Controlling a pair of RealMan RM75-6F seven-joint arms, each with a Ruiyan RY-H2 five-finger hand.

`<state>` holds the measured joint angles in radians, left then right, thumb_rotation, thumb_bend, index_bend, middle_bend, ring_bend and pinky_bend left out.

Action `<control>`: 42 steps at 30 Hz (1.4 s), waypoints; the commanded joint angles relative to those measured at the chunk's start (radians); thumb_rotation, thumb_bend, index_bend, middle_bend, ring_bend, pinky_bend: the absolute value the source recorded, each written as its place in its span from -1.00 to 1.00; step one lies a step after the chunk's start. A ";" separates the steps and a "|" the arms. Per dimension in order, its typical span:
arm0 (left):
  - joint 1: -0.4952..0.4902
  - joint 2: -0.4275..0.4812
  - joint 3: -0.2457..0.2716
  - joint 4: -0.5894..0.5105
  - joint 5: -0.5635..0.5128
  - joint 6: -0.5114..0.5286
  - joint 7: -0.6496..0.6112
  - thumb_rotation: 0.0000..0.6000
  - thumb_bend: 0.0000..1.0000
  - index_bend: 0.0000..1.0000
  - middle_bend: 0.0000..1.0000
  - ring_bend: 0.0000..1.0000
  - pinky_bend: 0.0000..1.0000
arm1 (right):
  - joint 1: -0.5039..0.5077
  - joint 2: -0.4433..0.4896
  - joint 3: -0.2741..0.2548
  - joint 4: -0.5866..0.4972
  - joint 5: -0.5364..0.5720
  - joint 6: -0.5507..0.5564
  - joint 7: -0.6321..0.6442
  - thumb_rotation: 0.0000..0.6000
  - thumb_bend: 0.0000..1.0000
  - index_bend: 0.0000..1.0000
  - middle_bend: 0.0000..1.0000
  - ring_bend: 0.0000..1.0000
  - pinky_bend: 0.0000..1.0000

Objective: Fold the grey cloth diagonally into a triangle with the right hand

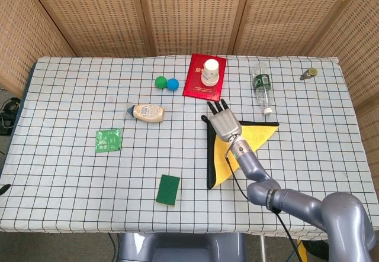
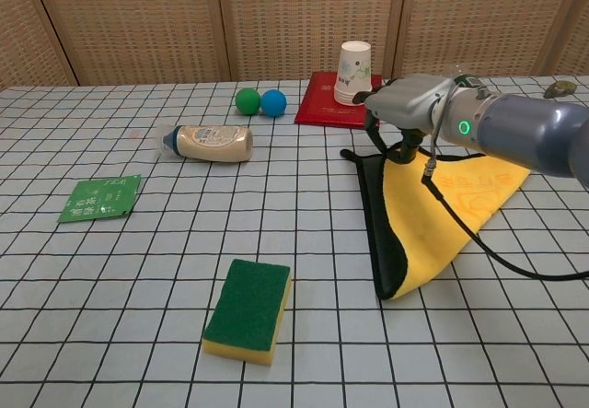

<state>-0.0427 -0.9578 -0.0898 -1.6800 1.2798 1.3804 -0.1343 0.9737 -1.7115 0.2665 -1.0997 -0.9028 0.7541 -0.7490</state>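
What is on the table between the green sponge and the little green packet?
Nothing. In the head view, only bare checked tablecloth lies between the green sponge and the green packet; the chest view shows the same.

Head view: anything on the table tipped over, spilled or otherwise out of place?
Two containers lie on their sides: the clear water bottle beside the red book, and the beige bottle left of the cloth. Nothing looks spilled. The paper cups stand upright on the book.
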 commanded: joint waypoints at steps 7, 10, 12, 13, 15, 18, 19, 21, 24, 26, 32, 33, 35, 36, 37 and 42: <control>-0.001 0.000 -0.001 0.002 -0.007 -0.005 0.000 1.00 -1.00 -1.00 -1.00 -1.00 -1.00 | 0.038 -0.044 -0.012 0.056 0.031 0.006 -0.017 1.00 0.37 0.27 -0.93 -1.00 -1.00; -0.002 0.001 -0.002 0.003 -0.009 -0.007 -0.002 1.00 -1.00 -1.00 -1.00 -1.00 -1.00 | 0.046 -0.053 -0.020 0.071 0.039 0.006 -0.027 1.00 0.37 0.27 -0.93 -1.00 -1.00; -0.002 0.001 -0.003 0.004 -0.010 -0.008 -0.002 1.00 -1.00 -1.00 -1.00 -1.00 -1.00 | 0.050 -0.057 -0.021 0.078 0.045 0.006 -0.028 1.00 0.36 0.27 -0.92 -1.00 -1.00; -0.003 0.001 -0.003 0.004 -0.011 -0.009 -0.003 1.00 -1.00 -1.00 -1.00 -1.00 -1.00 | 0.053 -0.060 -0.022 0.079 0.047 0.006 -0.027 1.00 0.36 0.27 -0.92 -1.00 -1.00; -0.003 0.001 -0.003 0.005 -0.012 -0.011 -0.003 1.00 -1.00 -1.00 -1.00 -1.00 -1.00 | 0.056 -0.063 -0.024 0.081 0.046 0.007 -0.027 1.00 0.35 0.27 -0.92 -1.00 -1.00; -0.004 0.001 -0.003 0.005 -0.013 -0.013 -0.003 1.00 -1.00 -1.00 -1.00 -1.00 -1.00 | 0.063 -0.068 -0.027 0.086 0.045 0.010 -0.030 1.00 0.34 0.27 -0.92 -1.00 -1.00; -0.004 0.001 -0.003 0.006 -0.013 -0.013 -0.003 1.00 -1.00 -1.00 -1.00 -1.00 -1.00 | 0.064 -0.069 -0.027 0.086 0.046 0.010 -0.029 1.00 0.33 0.27 -0.92 -1.00 -1.00; -0.004 0.001 -0.004 0.005 -0.014 -0.013 -0.004 1.00 -1.00 -1.00 -1.00 -1.00 -1.00 | 0.067 -0.073 -0.031 0.089 0.044 0.012 -0.027 1.00 0.32 0.27 -0.92 -1.00 -1.00; -0.005 0.001 -0.004 0.006 -0.015 -0.014 -0.004 1.00 -1.00 -1.00 -1.00 -1.00 -1.00 | 0.070 -0.077 -0.035 0.093 0.039 0.018 -0.023 1.00 0.16 0.22 -0.93 -1.00 -1.00; -0.005 0.001 -0.004 0.006 -0.014 -0.014 -0.004 1.00 -1.00 -1.00 -1.00 -1.00 -1.00 | 0.071 -0.081 -0.037 0.099 0.030 0.029 -0.018 1.00 -0.26 -0.03 -0.97 -1.00 -1.00; -0.004 0.001 -0.003 0.006 -0.014 -0.015 -0.005 1.00 -1.00 -1.00 -1.00 -1.00 -1.00 | 0.064 -0.099 -0.036 0.122 -0.025 0.104 0.013 1.00 -1.00 -0.69 -1.00 -1.00 -1.00; -0.005 0.001 -0.003 0.006 -0.014 -0.015 -0.005 1.00 -1.00 -1.00 -1.00 -1.00 -1.00 | 0.063 -0.099 -0.034 0.123 -0.037 0.116 0.024 1.00 -1.00 -0.71 -1.00 -1.00 -1.00; -0.006 0.000 -0.003 0.006 -0.013 -0.017 -0.004 1.00 -1.00 -1.00 -1.00 -1.00 -1.00 | 0.059 -0.095 -0.028 0.117 -0.062 0.140 0.050 1.00 -1.00 -0.71 -1.00 -1.00 -1.00; -0.006 0.000 -0.003 0.006 -0.013 -0.017 -0.004 1.00 -1.00 -1.00 -1.00 -1.00 -1.00 | 0.057 -0.090 -0.025 0.111 -0.073 0.150 0.060 1.00 -1.00 -0.71 -1.00 -1.00 -1.00; -0.006 0.000 -0.003 0.005 -0.012 -0.017 -0.004 1.00 -1.00 -1.00 -1.00 -1.00 -1.00 | 0.055 -0.083 -0.023 0.101 -0.082 0.157 0.069 1.00 -1.00 -0.71 -1.00 -1.00 -1.00; -0.004 0.001 -0.001 0.001 -0.005 -0.012 -0.004 1.00 -1.00 -1.00 -1.00 -1.00 -1.00 | 0.033 -0.017 -0.016 0.008 -0.124 0.204 0.098 1.00 -1.00 -0.71 -1.00 -1.00 -1.00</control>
<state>-0.0474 -0.9572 -0.0911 -1.6782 1.2742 1.3683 -0.1381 1.0194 -1.7596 0.2464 -1.0524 -1.0062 0.9336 -0.6655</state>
